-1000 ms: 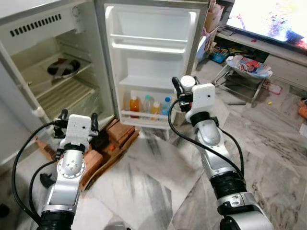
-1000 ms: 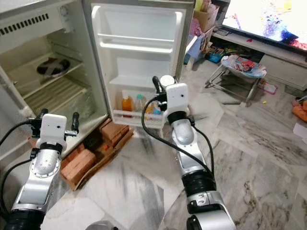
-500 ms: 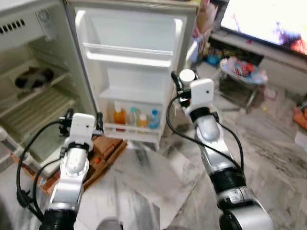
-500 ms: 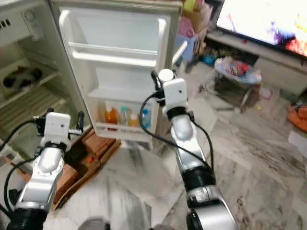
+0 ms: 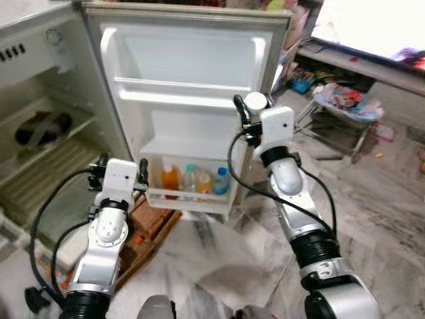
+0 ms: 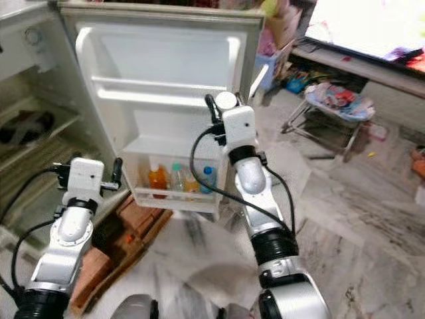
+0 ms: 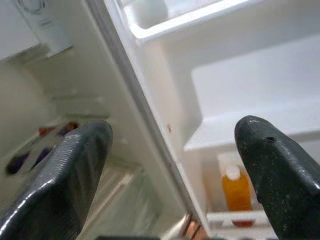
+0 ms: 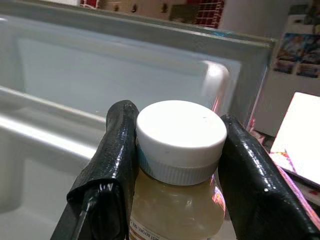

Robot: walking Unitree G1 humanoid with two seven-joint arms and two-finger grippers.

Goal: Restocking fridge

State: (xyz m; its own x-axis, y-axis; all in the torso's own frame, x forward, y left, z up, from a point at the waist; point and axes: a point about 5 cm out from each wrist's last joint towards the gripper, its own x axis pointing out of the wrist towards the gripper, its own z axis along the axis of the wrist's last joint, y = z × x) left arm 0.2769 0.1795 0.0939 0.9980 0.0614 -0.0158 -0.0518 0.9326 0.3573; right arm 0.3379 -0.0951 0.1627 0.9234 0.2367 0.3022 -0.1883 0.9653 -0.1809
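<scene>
Gripping a white-capped bottle [image 8: 180,165] of pale yellowish liquid, the right gripper [image 5: 247,114] is raised in front of the open fridge door [image 5: 192,63]; the bottle's label edge shows, its print too small to read. Below the gripper, the door's bottom shelf [image 5: 189,199] holds an orange juice bottle [image 5: 170,179] and three more small bottles. The left gripper [image 5: 119,171], fingers [image 7: 70,175] spread wide and empty, hangs beside that shelf. Past it, a dark dish [image 5: 40,127] sits on a shelf inside the fridge.
</scene>
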